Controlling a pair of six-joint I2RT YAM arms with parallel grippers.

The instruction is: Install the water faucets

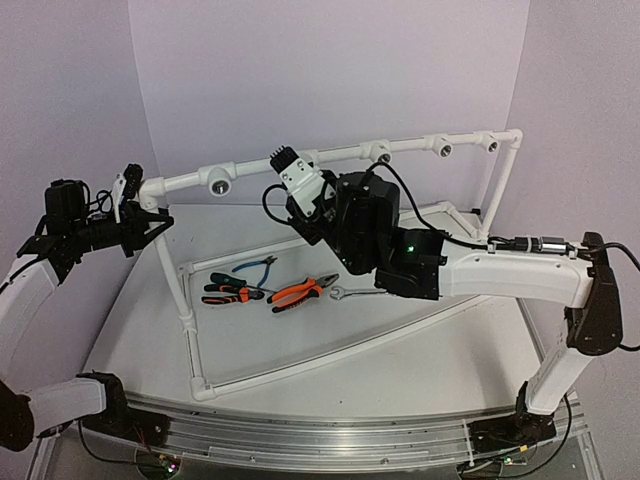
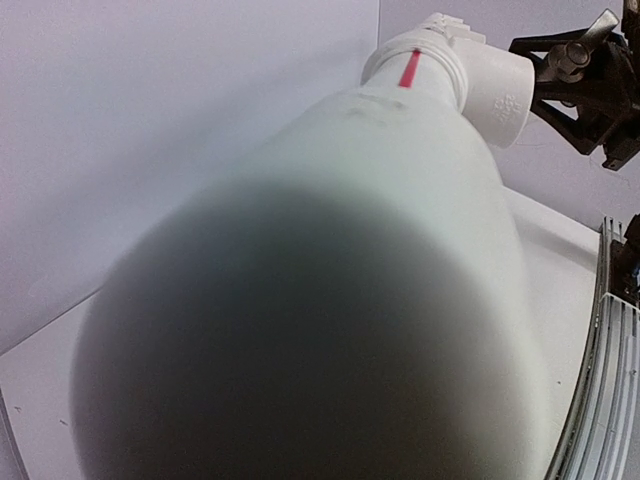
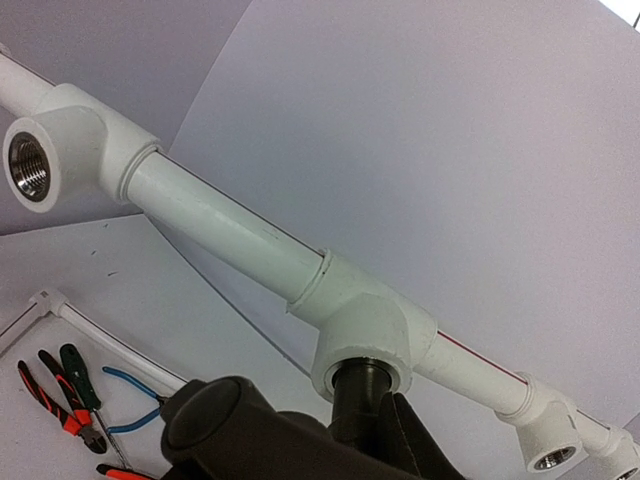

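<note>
Now | faucet (image 3: 360, 392): dark, cylindrical; end inside white tee (image 3: 365, 320)

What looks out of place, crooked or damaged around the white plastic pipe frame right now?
Nothing stands out. The white plastic pipe frame stands upright, the small dark metal tap sits straight in its white tee fitting, and the orange-handled pliers and silver open-end wrench lie flat on the table.
</note>
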